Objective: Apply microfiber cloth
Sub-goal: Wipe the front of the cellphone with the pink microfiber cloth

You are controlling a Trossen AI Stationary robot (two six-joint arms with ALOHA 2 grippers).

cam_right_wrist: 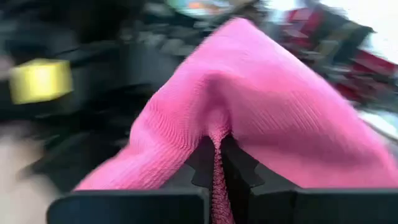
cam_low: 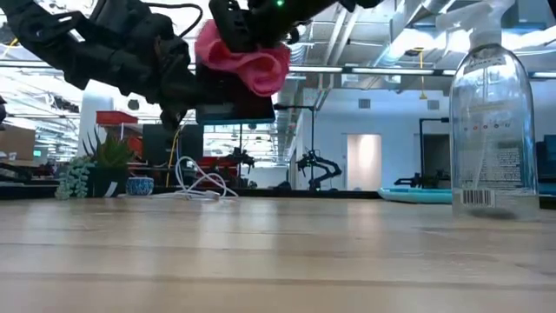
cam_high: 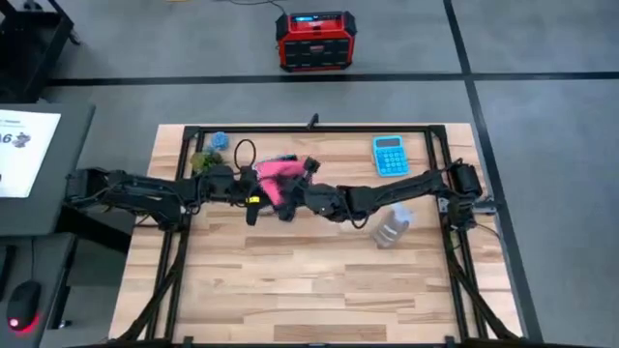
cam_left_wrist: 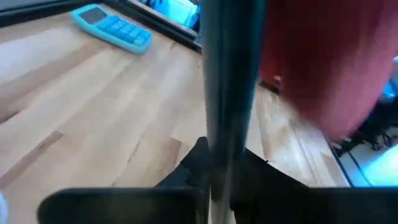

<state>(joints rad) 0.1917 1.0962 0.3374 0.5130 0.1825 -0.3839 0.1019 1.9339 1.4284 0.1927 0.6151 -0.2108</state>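
The bright pink microfiber cloth [cam_high: 276, 174] is bunched up in the air over the table's far middle, with my right gripper [cam_high: 293, 196] shut on it. Right beside it, my left gripper [cam_high: 248, 191] is shut on a dark phone [cam_low: 234, 100], which the left wrist view shows edge-on [cam_left_wrist: 227, 93]. The cloth [cam_low: 245, 56] lies against the phone's upper face. Both are well above the wooden table [cam_low: 278, 252]. My left gripper pinches the dark phone between its two fingers; the phone's thin edge [cam_left_wrist: 225, 143] stands up out of the fingers. The phone is lifted clear of the table. Which part of it the fingers are on is hidden by the gripper. My right gripper pinches a gathered fold of the pink cloth [cam_right_wrist: 215, 163] between its two fingers. The cloth bulges out past the fingers in a soft hump [cam_right_wrist: 249, 93], lifted clear of the table and resting against the phone.
A blue calculator [cam_high: 390, 155] lies at the far right. A clear spray bottle [cam_low: 491, 122] stands right of the middle. At the far left are a small plant [cam_high: 205, 159], a blue bowl [cam_high: 219, 141] and a coiled cable [cam_low: 200, 187]. The near half shows bare wood.
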